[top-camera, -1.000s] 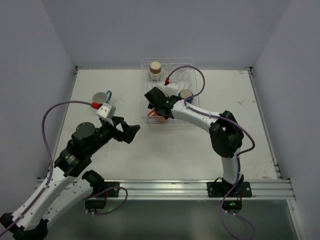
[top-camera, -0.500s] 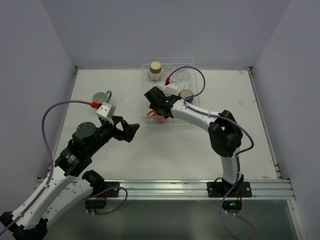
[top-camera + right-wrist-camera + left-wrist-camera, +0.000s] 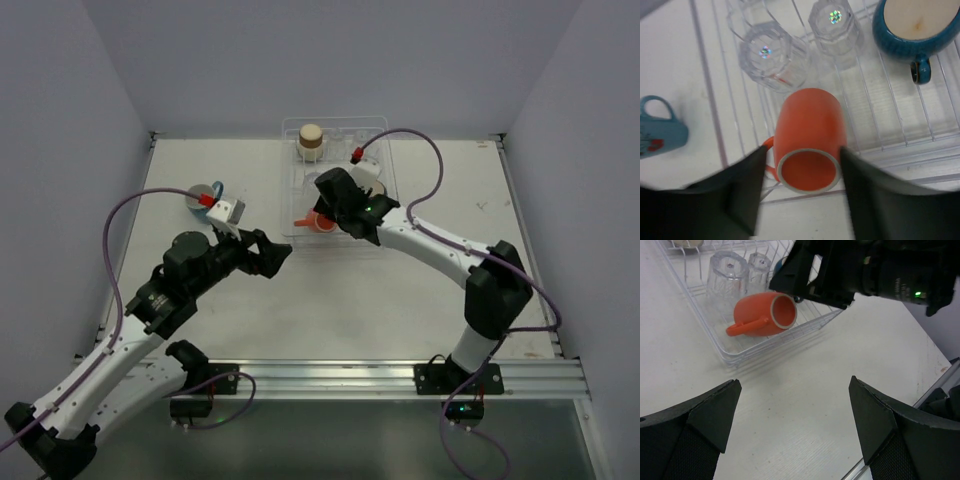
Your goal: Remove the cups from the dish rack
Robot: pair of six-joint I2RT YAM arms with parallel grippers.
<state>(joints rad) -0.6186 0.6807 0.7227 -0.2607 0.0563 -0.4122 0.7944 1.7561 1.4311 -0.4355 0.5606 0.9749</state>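
Your right gripper (image 3: 802,160) straddles the orange mug (image 3: 810,120), which lies on its side in the near left corner of the dish rack (image 3: 920,150) at the bench's far edge. The fingers are spread to the mug's width, and you cannot tell if they grip it. Your left gripper (image 3: 795,390) gapes wide and holds nothing.

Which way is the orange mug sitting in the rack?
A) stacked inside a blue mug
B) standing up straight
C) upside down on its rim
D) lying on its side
D: the orange mug lies on its side in the dish rack, with its open mouth facing sideways toward the rack's front wall and its handle sticking out flat.
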